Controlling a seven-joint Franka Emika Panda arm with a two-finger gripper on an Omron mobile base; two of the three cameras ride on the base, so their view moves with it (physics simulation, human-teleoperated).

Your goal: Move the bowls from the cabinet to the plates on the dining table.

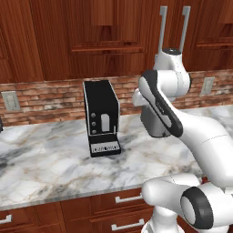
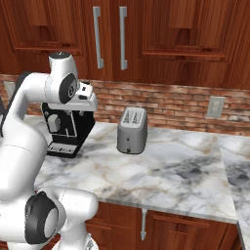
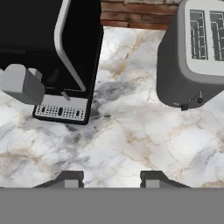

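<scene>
The gripper (image 3: pixel 111 178) hangs part-open and empty over bare marble counter (image 3: pixel 131 140) between the coffee machine (image 3: pixel 52 61) and toaster (image 3: pixel 192 52), likely staged below the closed cabinet (image 2: pixel 110 34) whose doors hide any bowls inside.

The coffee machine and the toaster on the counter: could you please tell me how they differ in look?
The coffee machine is black with a silver-edged front; the toaster is grey. The coffee machine stands taller and boxier, the toaster lower and rounded, with slots on top. Both stand upright on the marble counter, near the brick wall.
</scene>
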